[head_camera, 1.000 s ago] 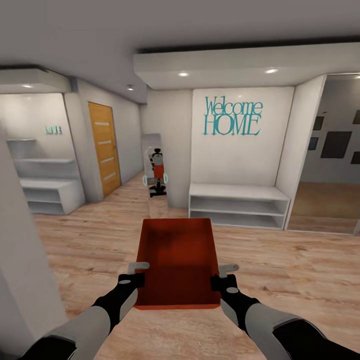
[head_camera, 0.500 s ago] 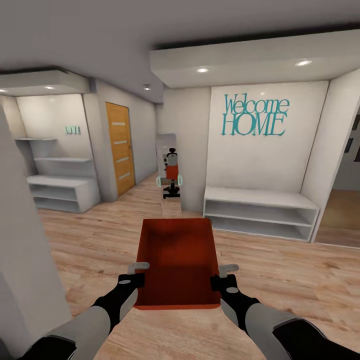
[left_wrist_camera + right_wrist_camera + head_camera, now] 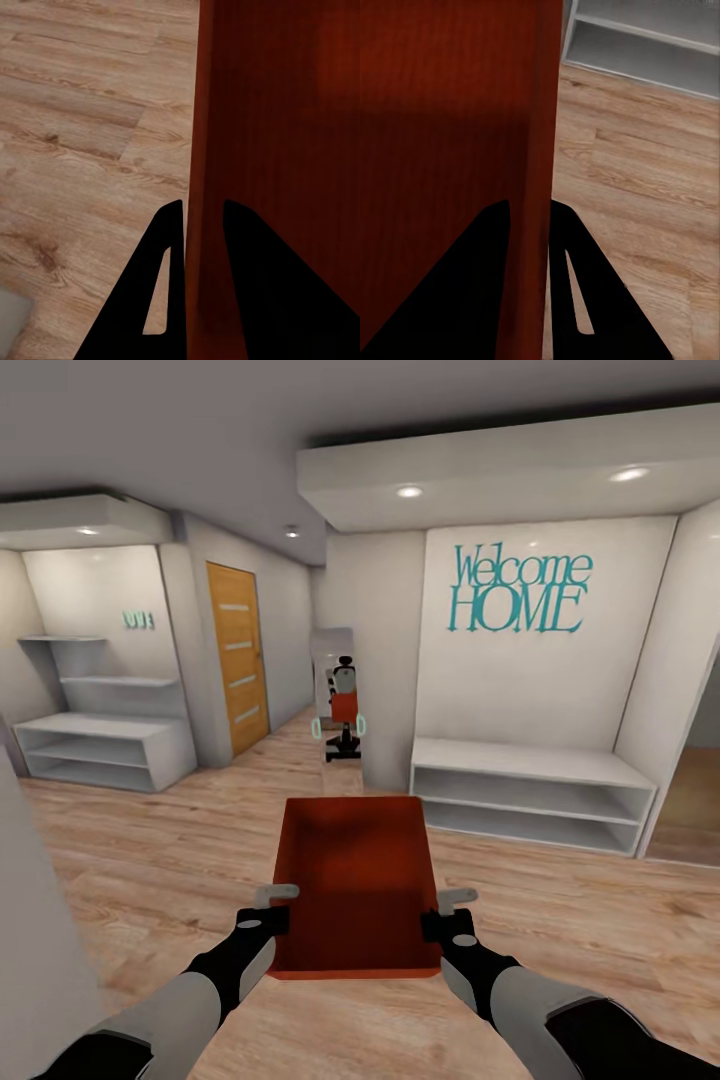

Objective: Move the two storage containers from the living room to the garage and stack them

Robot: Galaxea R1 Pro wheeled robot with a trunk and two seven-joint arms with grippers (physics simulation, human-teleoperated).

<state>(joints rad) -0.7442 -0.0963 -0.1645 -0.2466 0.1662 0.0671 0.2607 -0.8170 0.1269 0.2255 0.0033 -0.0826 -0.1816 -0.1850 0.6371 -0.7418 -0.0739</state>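
one orange-red bin [image 3: 357, 885] is carried in front of the robot, held level above the wood floor [image 3: 600, 920]. the left claw [image 3: 268, 912] pinches the bin's left wall, and the left wrist view shows one finger inside and one outside that wall [image 3: 201, 225]. the right claw [image 3: 452, 915] holds the right wall the same way [image 3: 536, 187]. both claws are narrow, clamped on the thin plastic.

by my judgement the task is at an early stage: this is the carrying leg for the first bin. the room is a hallway with plank flooring, white shelves [image 3: 530, 795] and an orange door [image 3: 238, 655], not a garage with concrete. nothing is set down yet, no stack is made, and the second bin is still to be fetched.

writing: large teal letters on the white wall read "welcome home" [image 3: 518, 592]. a smaller teal sign [image 3: 138, 620] over the left shelves is too blurred to read for sure. a mirror [image 3: 343, 695] ahead reflects the robot with the bin.
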